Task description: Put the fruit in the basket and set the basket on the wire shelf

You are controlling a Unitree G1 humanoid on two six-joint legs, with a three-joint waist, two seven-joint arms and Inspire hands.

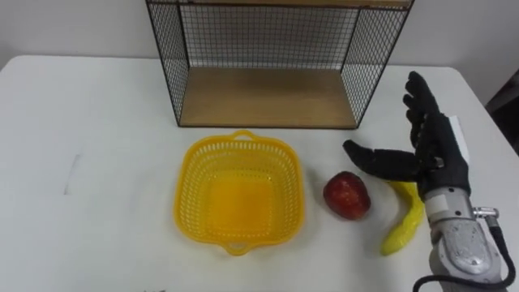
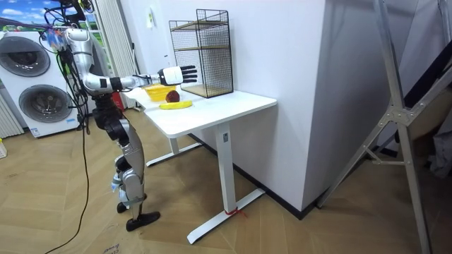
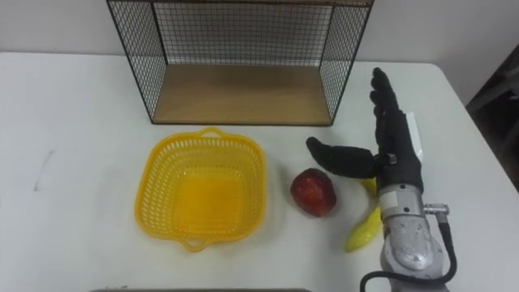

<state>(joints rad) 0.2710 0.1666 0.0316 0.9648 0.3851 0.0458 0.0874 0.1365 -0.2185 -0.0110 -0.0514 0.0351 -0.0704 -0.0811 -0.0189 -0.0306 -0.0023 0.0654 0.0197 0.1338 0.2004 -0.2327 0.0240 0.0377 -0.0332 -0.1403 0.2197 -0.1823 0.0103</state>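
Right hand enters from lower right. Fingers straight, slightly spread, pointing forward. Thumb stuck out sideways toward robot's left. Palm faces left, wrist in line with forearm. Room view: robot stands upright, right arm stretched forward at chest height.

A white table carries a black wire shelf with a wooden floor, standing at the far edge. In front of it, about mid-table, sits a yellow basket. A red apple lies just beside the basket's right side, apart from it. A yellow banana lies to the right of the apple, nearer the right edge. The right hand is over the banana's far end, fingers straight and pointing toward the far edge, thumb stretched out above the apple.
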